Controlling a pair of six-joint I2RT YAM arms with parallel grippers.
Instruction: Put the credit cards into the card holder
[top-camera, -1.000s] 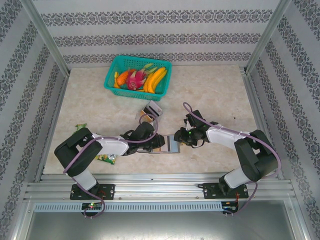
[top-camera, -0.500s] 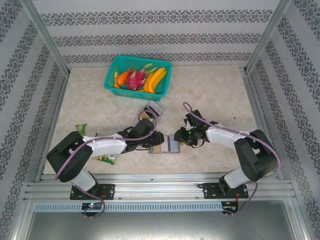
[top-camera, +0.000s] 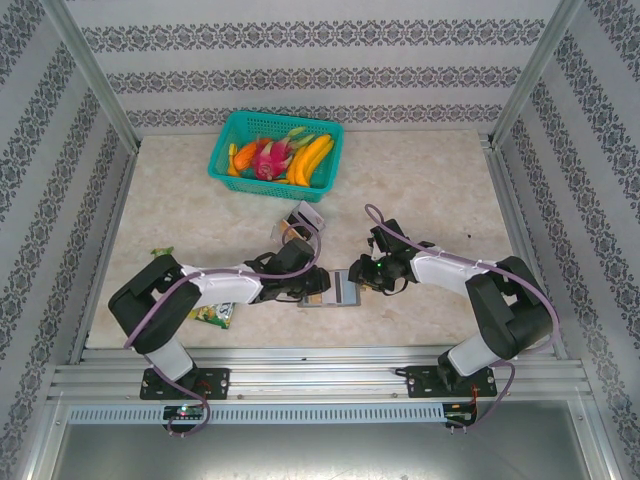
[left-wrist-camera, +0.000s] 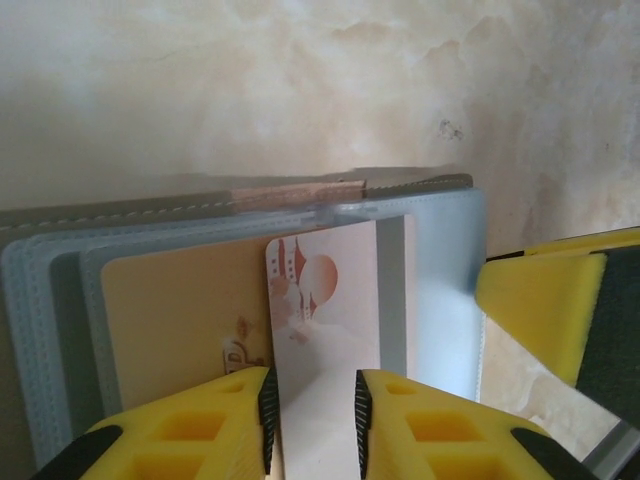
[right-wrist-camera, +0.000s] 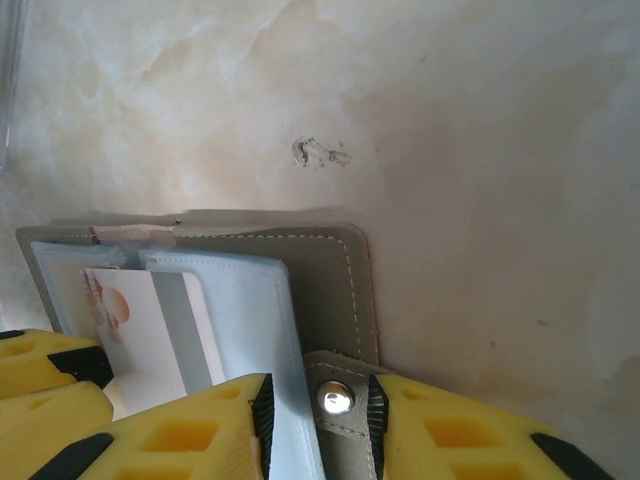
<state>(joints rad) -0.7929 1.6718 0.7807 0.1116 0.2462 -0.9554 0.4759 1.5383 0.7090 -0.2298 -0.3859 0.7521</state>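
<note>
The step in hand is feeding one card into a slot of the card holder (left-wrist-camera: 445, 290), which lies open on the tabletop (left-wrist-camera: 300, 90) at its near middle, between the two arms. The left hand (left-wrist-camera: 314, 405) is part open over a white card (left-wrist-camera: 325, 310) with a small reddish picture, at its near end, the far end reaching over the pale inner panel. A tan card (left-wrist-camera: 180, 320) sits just beside it, partly under it, and looks already seated in a pocket. Whether the white card's leading edge has passed under a pocket lip cannot be told from these views.

The right hand (right-wrist-camera: 320, 400) is part open on the holder's near edge, its fingers on either side of the panel and the snap tab, apparently pinning the wallet down.

The next move probably calls for a straight push along the card's length, kept flat and in line with the slot, while the right hand holds the wallet against sliding. A skewed card could jam or buckle.
</note>
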